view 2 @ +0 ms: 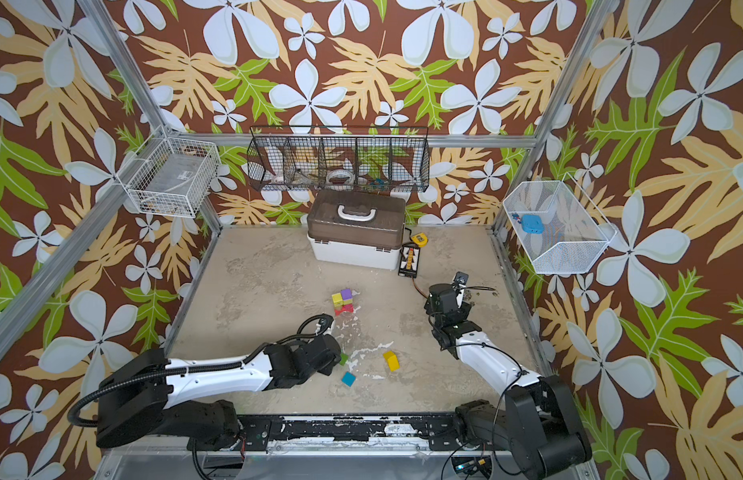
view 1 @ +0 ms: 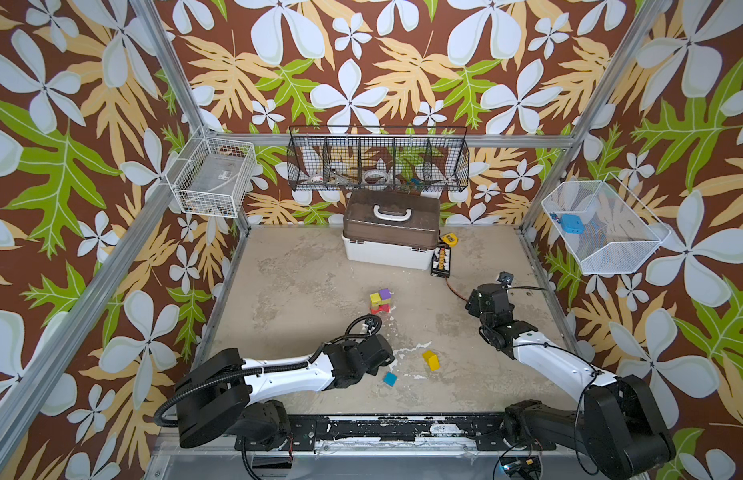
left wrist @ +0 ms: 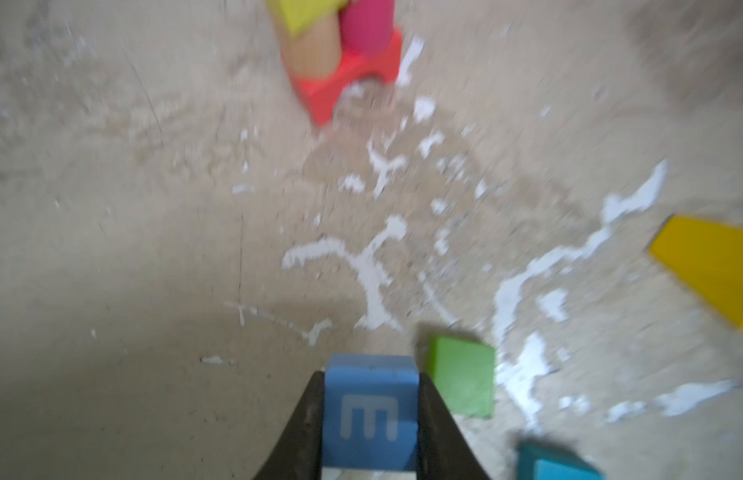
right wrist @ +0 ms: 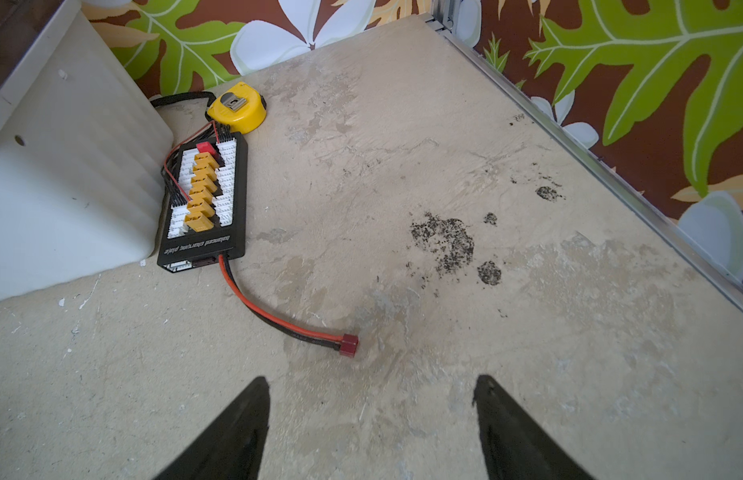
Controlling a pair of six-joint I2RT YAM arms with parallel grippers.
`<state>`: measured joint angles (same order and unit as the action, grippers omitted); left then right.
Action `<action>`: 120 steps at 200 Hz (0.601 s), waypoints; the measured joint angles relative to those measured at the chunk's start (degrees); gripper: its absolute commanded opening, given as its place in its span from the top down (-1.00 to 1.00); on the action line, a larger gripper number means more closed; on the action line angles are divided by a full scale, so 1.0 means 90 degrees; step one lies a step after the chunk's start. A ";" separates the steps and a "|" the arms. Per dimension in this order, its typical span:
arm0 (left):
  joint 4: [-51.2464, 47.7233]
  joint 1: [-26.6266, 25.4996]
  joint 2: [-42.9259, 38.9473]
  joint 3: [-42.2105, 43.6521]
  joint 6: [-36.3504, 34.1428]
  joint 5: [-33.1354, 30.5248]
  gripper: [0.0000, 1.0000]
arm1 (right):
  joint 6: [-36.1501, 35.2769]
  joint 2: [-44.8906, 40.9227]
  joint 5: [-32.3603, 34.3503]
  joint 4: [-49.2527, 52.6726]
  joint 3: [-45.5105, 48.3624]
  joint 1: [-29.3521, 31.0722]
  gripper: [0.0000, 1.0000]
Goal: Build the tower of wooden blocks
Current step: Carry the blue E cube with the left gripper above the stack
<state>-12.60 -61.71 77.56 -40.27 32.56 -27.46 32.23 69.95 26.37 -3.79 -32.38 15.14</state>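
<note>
The left gripper [left wrist: 370, 378] is clamped on a blue cube [left wrist: 369, 432] across two flat painted faces, with a green cube [left wrist: 463, 376] just beside one finger and a teal cube [left wrist: 557, 465] a little farther off on the same side. The blue cube looks like light, rigid wood with slick paint, so a square hold on opposite faces should stop it twisting. The tower [view 1: 380, 301] stands well ahead of those fingers and looks easy to topple, while the right gripper [right wrist: 372, 379], jaws apart and empty, hangs over bare table [right wrist: 403, 166] far from every block.
</note>
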 measured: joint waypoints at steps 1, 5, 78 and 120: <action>0.0000 0.0005 -0.0010 -0.0049 -0.0029 -0.0015 1.00 | 0.0000 0.0000 0.0000 0.0000 0.0000 0.0000 -0.57; 0.0000 0.0034 -0.0039 -0.0209 -0.0114 -0.0061 1.00 | 0.0000 -0.0010 0.0000 0.0000 0.0000 0.0000 -0.58; 0.1003 0.1902 -0.0529 -0.1625 -0.3094 0.1137 1.00 | -0.0007 -0.0155 0.0002 -0.0005 0.0100 0.0000 -0.61; 0.1936 0.2645 -0.0882 -0.1409 -0.5625 0.2487 1.00 | -0.0007 -0.0316 0.0005 -0.0097 0.0216 0.0000 -0.64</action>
<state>4.82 -37.91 69.63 -52.95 -18.06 -5.08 32.16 67.11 26.41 -4.67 -30.44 15.14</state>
